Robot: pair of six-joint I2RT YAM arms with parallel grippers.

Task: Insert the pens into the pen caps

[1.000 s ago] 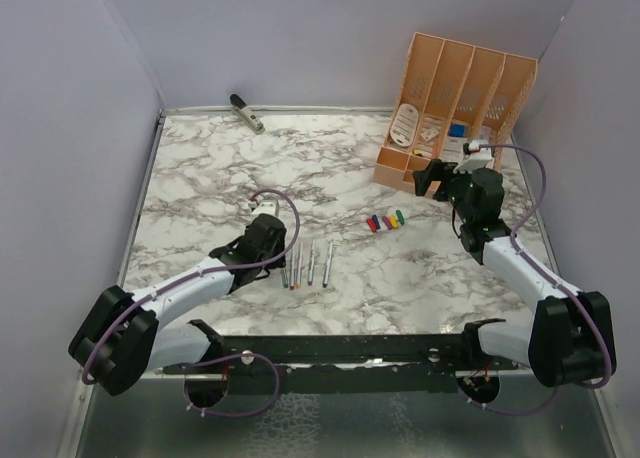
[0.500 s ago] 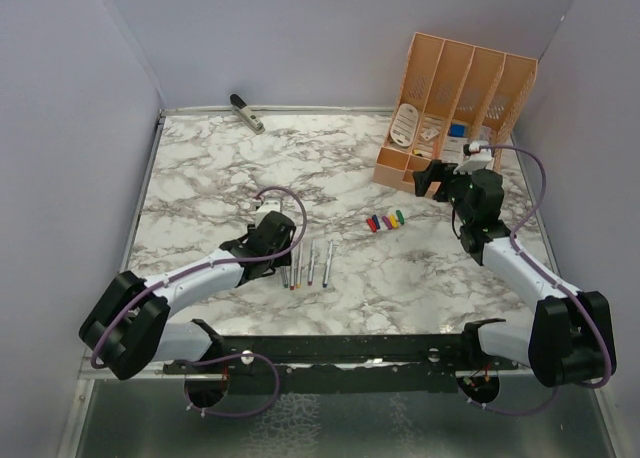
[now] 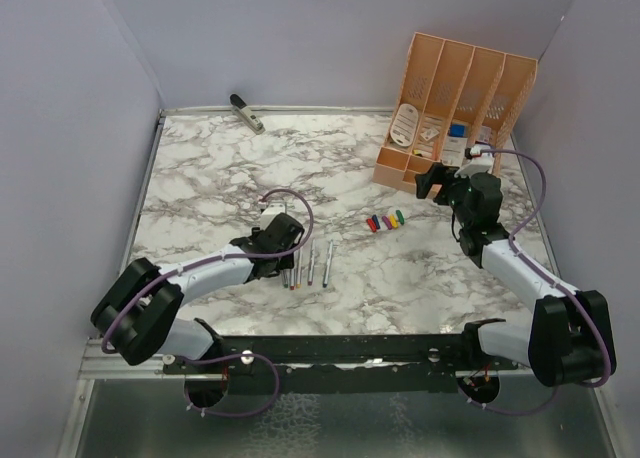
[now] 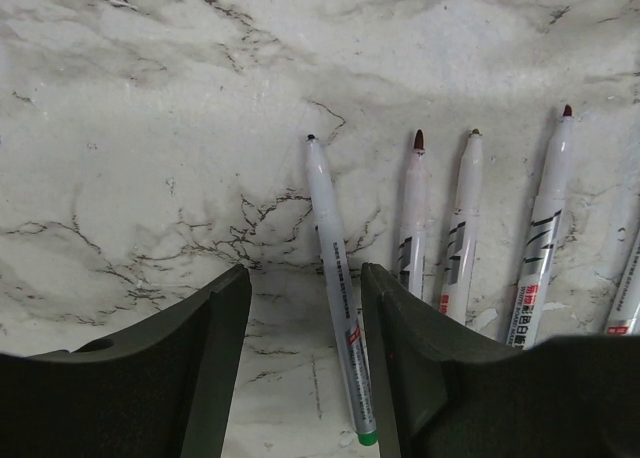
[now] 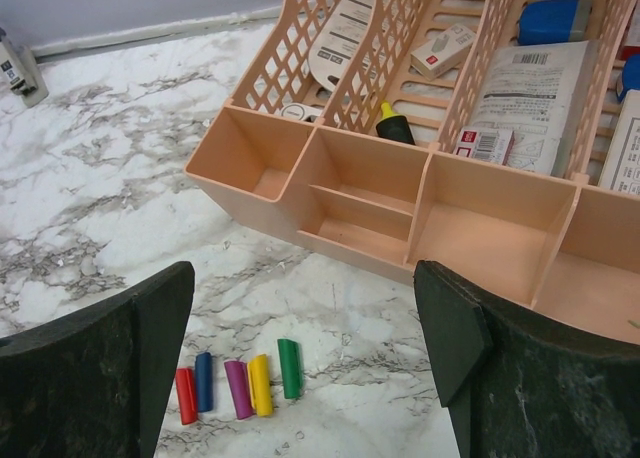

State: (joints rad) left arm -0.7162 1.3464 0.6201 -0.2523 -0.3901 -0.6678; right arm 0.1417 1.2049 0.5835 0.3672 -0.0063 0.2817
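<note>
Nothing capped yet: the pens (image 4: 413, 213) lie bare on the counter (image 4: 150, 128), the caps (image 5: 240, 383) lined up well apart. Left fingers (image 4: 200, 358) spread astride the leftmost pen (image 4: 335, 278); right fingers (image 5: 100, 368) spread wide by the desk organizer's front.

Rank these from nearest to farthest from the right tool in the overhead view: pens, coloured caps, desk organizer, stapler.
1. Desk organizer, just beside the right tool.
2. Coloured caps, mid-table.
3. Pens, front, left of centre.
4. Stapler, far back left.
</note>
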